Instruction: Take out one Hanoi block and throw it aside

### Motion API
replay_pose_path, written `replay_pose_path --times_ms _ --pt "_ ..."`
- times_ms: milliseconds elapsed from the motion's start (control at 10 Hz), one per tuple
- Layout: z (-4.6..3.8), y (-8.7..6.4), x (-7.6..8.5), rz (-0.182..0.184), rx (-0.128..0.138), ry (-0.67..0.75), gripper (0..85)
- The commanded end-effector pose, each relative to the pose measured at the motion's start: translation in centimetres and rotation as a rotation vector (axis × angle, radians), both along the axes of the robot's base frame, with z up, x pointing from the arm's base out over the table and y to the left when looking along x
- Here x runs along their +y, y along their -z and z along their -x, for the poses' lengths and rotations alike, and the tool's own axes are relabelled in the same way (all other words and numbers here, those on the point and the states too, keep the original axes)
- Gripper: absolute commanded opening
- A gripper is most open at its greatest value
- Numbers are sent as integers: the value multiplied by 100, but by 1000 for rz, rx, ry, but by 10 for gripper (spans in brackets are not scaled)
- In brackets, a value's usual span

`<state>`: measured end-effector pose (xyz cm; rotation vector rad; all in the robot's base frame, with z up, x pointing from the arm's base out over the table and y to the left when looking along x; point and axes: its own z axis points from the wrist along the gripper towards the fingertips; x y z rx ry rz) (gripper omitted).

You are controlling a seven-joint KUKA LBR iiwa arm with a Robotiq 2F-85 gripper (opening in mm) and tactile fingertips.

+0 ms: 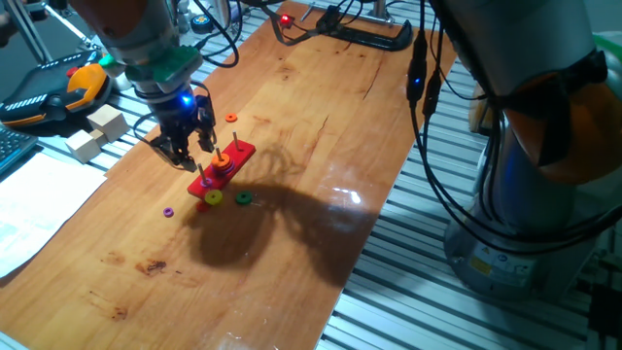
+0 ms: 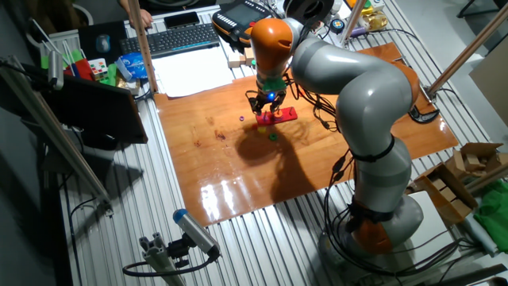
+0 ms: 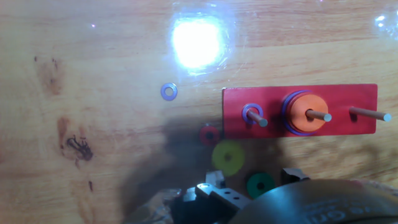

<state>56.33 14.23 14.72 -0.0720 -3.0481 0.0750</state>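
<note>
The yellow Hanoi block [image 3: 227, 157] lies flat on the table just off the red peg base [image 3: 298, 111]. It also shows in both fixed views [image 1: 213, 198]. A green ring [image 3: 259, 185] and a small red ring [image 3: 209, 134] lie beside it, and a small purple ring [image 3: 168, 91] lies further off. The base holds a purple ring on one peg, an orange ring over a purple one on the middle peg, and one bare peg. My gripper [image 1: 186, 146] hovers open and empty above the table beside the base [image 1: 222, 173]. Its fingers [image 3: 208, 190] show at the bottom edge.
Wooden blocks [image 1: 97, 131] and an orange-black handset [image 1: 58, 92] sit off the table's left edge. A black clamp [image 1: 374, 37] lies at the far end. Cables hang along the right edge [image 1: 423, 87]. A keyboard and papers [image 2: 190, 67] lie beyond the table.
</note>
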Motion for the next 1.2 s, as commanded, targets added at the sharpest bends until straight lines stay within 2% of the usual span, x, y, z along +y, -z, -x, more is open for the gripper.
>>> replay_pose_path --times_ms 0,200,300,500,600,900,1100 --pt "5 -3 -8 2 5 -7 500" --pt "67 -112 -108 -10 28 -41 393" --pt "120 -181 -156 -16 42 -54 300" --pt "235 -304 -214 -11 43 -88 83" --pt "273 -351 -226 -12 43 -100 7" --pt "311 -376 -259 -32 28 -133 7" --pt "328 -361 -317 -67 24 -167 7"
